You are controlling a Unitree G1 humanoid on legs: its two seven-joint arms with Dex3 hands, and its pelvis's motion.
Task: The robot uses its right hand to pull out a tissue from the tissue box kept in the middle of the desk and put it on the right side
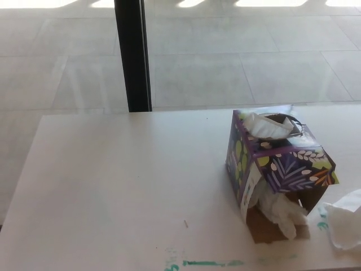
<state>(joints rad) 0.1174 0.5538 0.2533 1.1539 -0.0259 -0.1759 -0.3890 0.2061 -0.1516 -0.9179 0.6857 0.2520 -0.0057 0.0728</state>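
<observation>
A purple tissue box [271, 164] with a leaf pattern stands on the white desk [124, 186], right of the middle. A white tissue [265, 125] sticks up from its top opening. The box's near side is torn open, and more tissue [280, 210] spills out of it onto the desk. A loose white tissue [345, 223] lies at the desk's right edge, just right of the box. Neither of my hands shows in the head view.
A black vertical post [132, 53] rises behind the desk's far edge, with pale tiled floor [237, 62] beyond. Green paint marks [206, 262] run along the desk's near edge. A small dark speck [185, 224] lies on the desk left of the box.
</observation>
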